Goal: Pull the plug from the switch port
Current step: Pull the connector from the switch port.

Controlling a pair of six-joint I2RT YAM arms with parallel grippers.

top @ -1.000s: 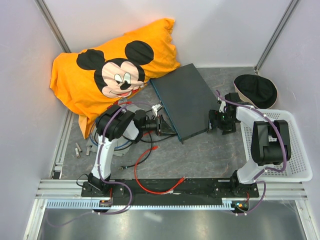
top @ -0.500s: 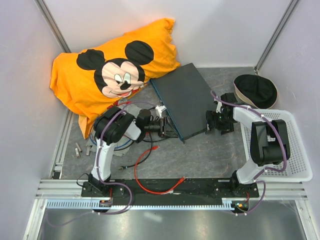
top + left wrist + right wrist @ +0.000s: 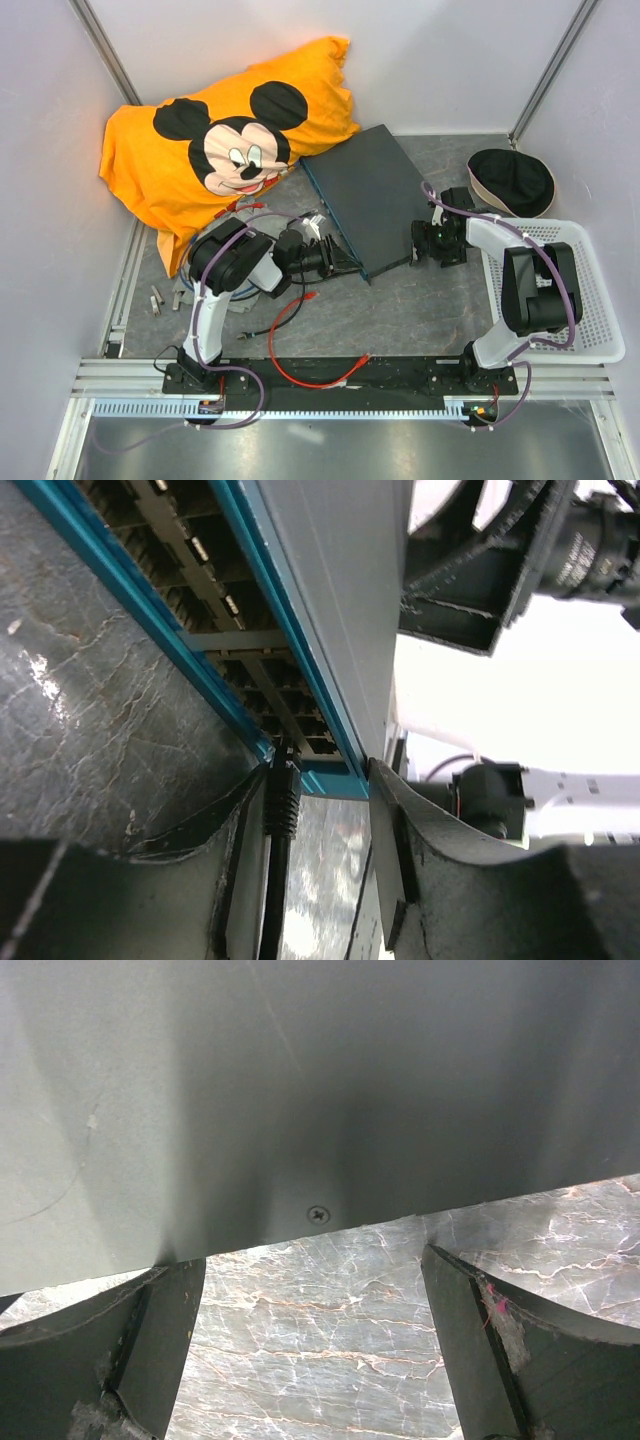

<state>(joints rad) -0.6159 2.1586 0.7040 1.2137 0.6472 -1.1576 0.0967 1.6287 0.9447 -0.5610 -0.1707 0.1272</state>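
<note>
The big grey table (image 3: 420,300) is holding everything. An orange pillow (image 3: 200,195) with a cartoon mouse on it is lying at the far left. The switch (image 3: 370,200) is lying flat in the middle of the table, turned a bit crooked. A white basket (image 3: 598,300) is sitting at the right, and a black round cap (image 3: 512,180) is lying just beyond it.

The two arms are reaching in from the near edge, one on each side of the switch. The left gripper (image 3: 335,258) is pointing at the near left end of the switch, right at its teal face (image 3: 250,680). Its fingers (image 3: 395,830) are standing partly apart. The right gripper (image 3: 428,243) is facing the right side of the switch with its fingers spread wide, gripping nothing. I cannot tell if it is touching the box.

A red cable (image 3: 300,375) is curling on the table near the left arm.

The little black plug (image 3: 283,795) is sitting between the left gripper's fingers, close against one and clear of the other. Its tip is meeting the last socket by the corner of the teal face.
</note>
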